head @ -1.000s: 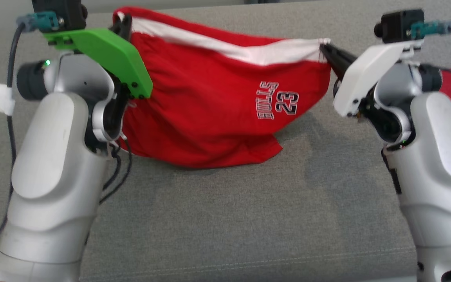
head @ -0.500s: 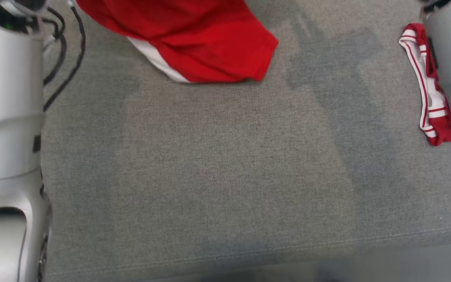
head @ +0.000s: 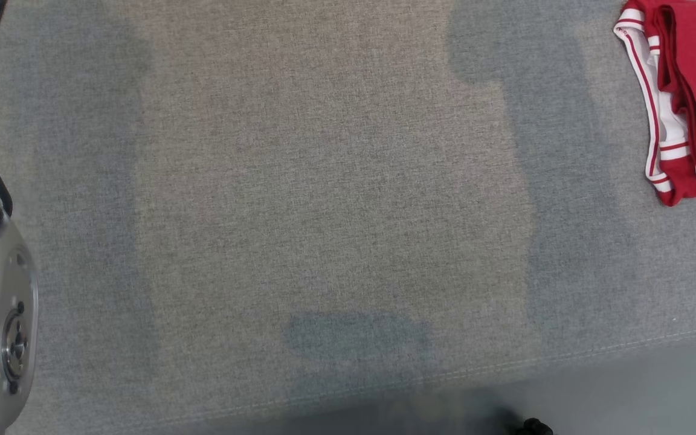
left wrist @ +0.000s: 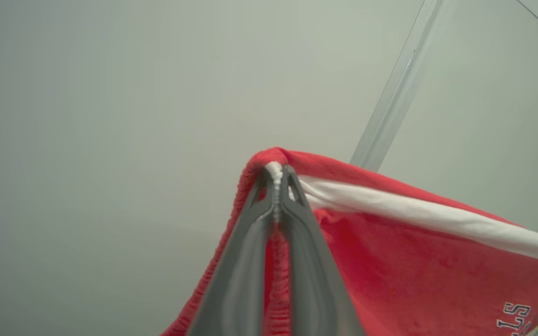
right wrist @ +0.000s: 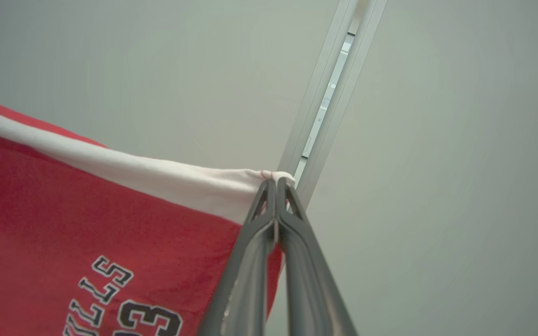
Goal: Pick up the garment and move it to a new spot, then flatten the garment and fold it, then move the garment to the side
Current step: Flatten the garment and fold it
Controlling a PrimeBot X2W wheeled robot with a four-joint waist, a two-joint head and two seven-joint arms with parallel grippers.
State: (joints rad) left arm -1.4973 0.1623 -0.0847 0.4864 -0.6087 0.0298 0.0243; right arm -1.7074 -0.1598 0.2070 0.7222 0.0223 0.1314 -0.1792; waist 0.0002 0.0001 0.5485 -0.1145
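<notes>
Held red shorts (left wrist: 414,266) up by both corners.
Pinched the white band (right wrist: 157,179) with left gripper (left wrist: 277,175) and right gripper (right wrist: 276,185), both closed tight; seemed soft, light, limp.

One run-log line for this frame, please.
stage: red garment held up | left end effector: shut on one corner | right end effector: shut on opposite corner | grey surface: second red-white garment, right edge

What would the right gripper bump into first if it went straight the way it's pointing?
The right gripper pinches the garment; beyond it, probably the pale rail on the plain surface behind, though depth is unclear.
</notes>
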